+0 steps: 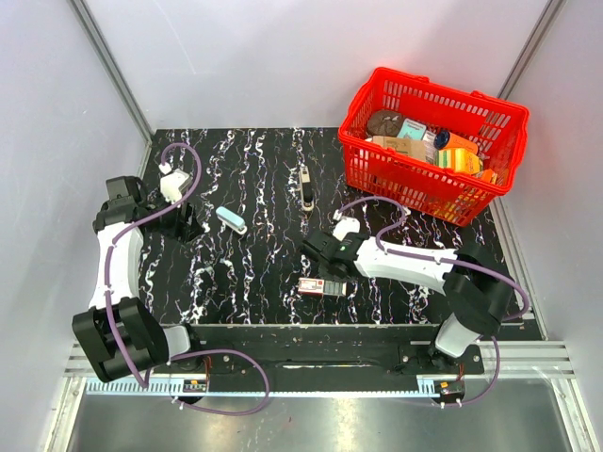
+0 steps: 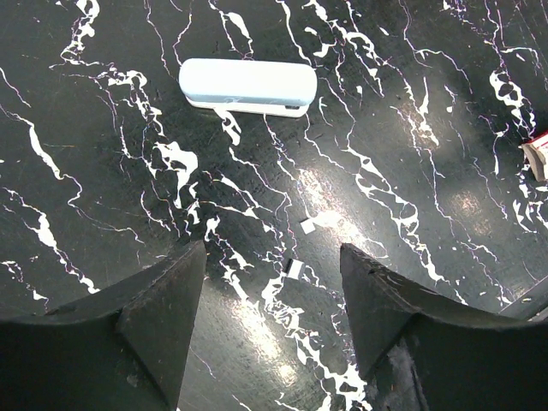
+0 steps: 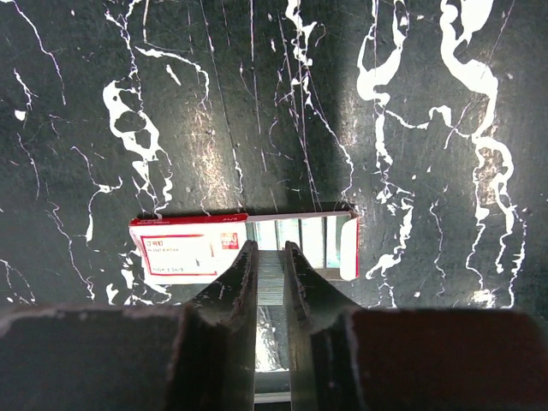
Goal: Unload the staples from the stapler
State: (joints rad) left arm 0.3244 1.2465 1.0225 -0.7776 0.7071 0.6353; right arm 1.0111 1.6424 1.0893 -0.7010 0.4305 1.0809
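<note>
The light-blue stapler (image 1: pixel 231 219) lies closed on the black marble table, left of centre. In the left wrist view the stapler (image 2: pixel 247 86) lies flat ahead of my open left gripper (image 2: pixel 272 257), which is empty and apart from it. My right gripper (image 3: pixel 271 257) is shut on a silver strip of staples (image 3: pixel 271 276), held just above the open end of the red-and-white staple box (image 3: pixel 244 246). In the top view the right gripper (image 1: pixel 320 266) hovers over that box (image 1: pixel 317 286) near the table's front edge.
A slim black-and-silver object (image 1: pixel 306 188) lies at the table's middle back. A red basket (image 1: pixel 429 108) full of items stands at the back right. Two tiny white scraps (image 2: pixel 294 267) lie on the table between the left fingers.
</note>
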